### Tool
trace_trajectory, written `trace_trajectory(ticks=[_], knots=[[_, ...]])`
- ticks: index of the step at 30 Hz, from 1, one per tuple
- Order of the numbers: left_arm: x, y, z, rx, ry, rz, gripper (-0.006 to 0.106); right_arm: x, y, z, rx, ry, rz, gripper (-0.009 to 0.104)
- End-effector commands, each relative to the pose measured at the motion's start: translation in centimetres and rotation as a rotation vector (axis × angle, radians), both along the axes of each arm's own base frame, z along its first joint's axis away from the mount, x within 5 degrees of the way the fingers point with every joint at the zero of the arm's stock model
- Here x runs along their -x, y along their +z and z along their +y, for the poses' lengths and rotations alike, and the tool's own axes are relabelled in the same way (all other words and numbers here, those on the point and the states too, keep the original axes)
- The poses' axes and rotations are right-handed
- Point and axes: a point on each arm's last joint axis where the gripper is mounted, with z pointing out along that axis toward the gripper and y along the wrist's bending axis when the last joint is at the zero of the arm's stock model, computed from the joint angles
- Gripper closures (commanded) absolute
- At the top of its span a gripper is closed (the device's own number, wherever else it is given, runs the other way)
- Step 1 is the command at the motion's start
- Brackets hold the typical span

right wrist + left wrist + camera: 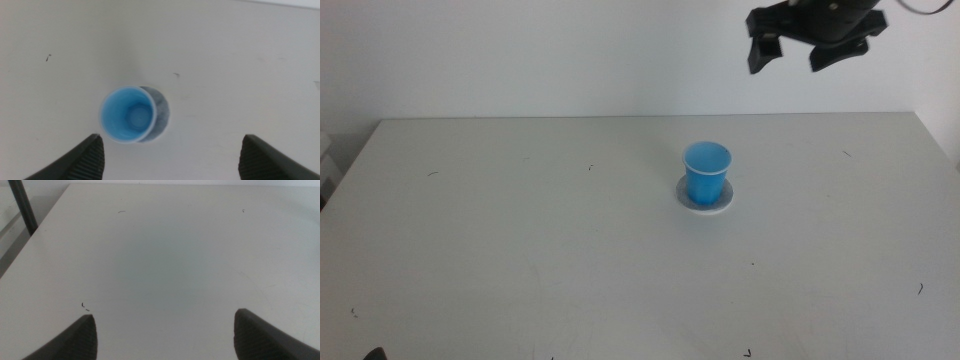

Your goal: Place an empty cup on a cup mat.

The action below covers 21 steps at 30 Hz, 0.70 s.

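Observation:
The bright blue cup [706, 172] stands upright on the round grey cup mat [708, 203], right of the table's middle. In the right wrist view the cup [128, 114] is seen from above and is empty, with the mat [161, 111] showing beside it. My right gripper [809, 53] is open and empty, high above the table's far edge, up and to the right of the cup. In its own view the right gripper [170, 155] has its jaws wide apart. My left gripper [165, 335] is open and empty over bare table at the near left.
The white table [520, 240] has small dark specks. A white wall stands behind it. A dark post [22, 205] stands off the table's edge in the left wrist view.

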Motion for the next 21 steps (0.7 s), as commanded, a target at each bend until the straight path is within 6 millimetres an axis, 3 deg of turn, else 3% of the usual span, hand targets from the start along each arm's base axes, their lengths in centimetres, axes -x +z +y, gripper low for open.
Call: trace_trajectory(ticks=[1,9,21], knots=[[-0.1,0.8,0.0,0.015,-0.001,-0.082,-0.005,2.9,5.0,-2.3,0.004,-0.029,-0.134,0.016],[-0.1,0.8,0.0,0.015,-0.001,-0.082,-0.005,9.7,6.4,-6.5,-0.004,-0.119,-0.206,0.016],[-0.1,0.8,0.0,0.015,-0.001,-0.082,-0.005,20.7,3.8,-9.6,0.024,-0.145,-0.239,0.016]])
